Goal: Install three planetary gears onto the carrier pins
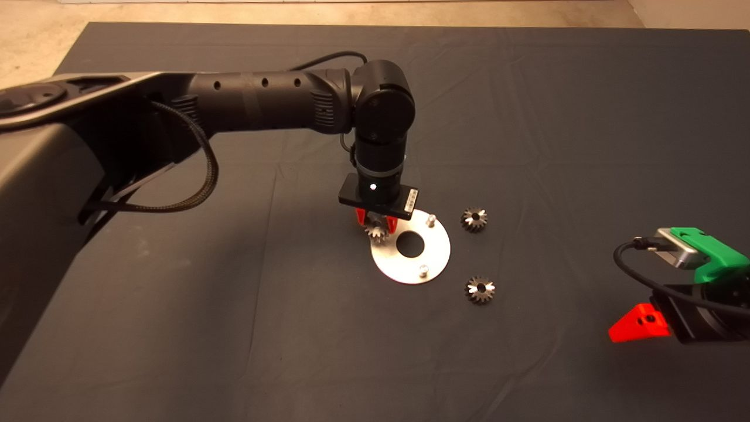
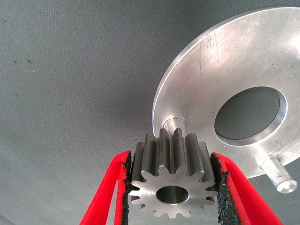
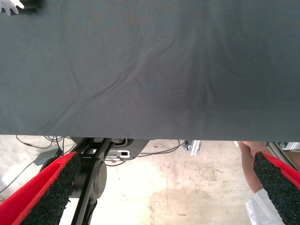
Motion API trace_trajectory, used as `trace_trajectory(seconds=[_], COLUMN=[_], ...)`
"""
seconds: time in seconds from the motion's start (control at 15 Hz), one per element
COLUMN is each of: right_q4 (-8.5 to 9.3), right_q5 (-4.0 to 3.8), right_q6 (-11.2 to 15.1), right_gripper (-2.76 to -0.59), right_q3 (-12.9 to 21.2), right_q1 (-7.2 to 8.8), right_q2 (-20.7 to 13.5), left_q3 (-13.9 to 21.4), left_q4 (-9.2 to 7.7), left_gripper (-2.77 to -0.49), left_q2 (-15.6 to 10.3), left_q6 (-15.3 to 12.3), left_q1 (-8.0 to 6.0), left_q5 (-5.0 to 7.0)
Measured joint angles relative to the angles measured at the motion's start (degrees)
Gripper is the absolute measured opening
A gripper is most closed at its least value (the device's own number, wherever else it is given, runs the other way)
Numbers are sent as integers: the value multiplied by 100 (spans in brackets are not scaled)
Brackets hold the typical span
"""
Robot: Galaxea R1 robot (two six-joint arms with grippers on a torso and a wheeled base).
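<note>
While clenched on 1 gear (image 2: 171, 180), left claw (image 2: 171, 187) hovers beside carrier pin (image 2: 172, 125).

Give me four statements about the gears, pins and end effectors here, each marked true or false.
1. The left end effector grips a gear above a carrier pin. True.
2. Two gears lie on the mat beside the disc. True.
3. All three pins already carry gears. False: the two visible in the head view are bare.
4. The right end effector holds a gear. False: it is open and empty, at the mat's edge.
</note>
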Motion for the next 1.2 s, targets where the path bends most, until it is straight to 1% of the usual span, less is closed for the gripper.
trace_trajectory(seconds=[0.6, 0.73, 0.8, 1.07, 1.2], right_q4=[0, 0, 0, 0, 0], right_q5=[0, 0, 0, 0, 0], right_q6=[0, 0, -1, 0, 0], right_gripper=[-61, -61, -61, -61, -61], right_q3=[0, 0, 0, 0, 0], right_q1=[0, 0, 0, 0, 6], right_q2=[0, 0, 0, 0, -1], left_q3=[127, 127, 127, 127, 127], left_q4=[-3, -3, -3, -3, -3], left_gripper=[-232, -232, -232, -232, -232], left_q2=[4, 4, 4, 2, 3], left_q6=[-6, -6, -6, 0, 2], left_q1=[-2, -2, -2, -2, -2], left_q5=[-12, -67, -76, -210, -249])
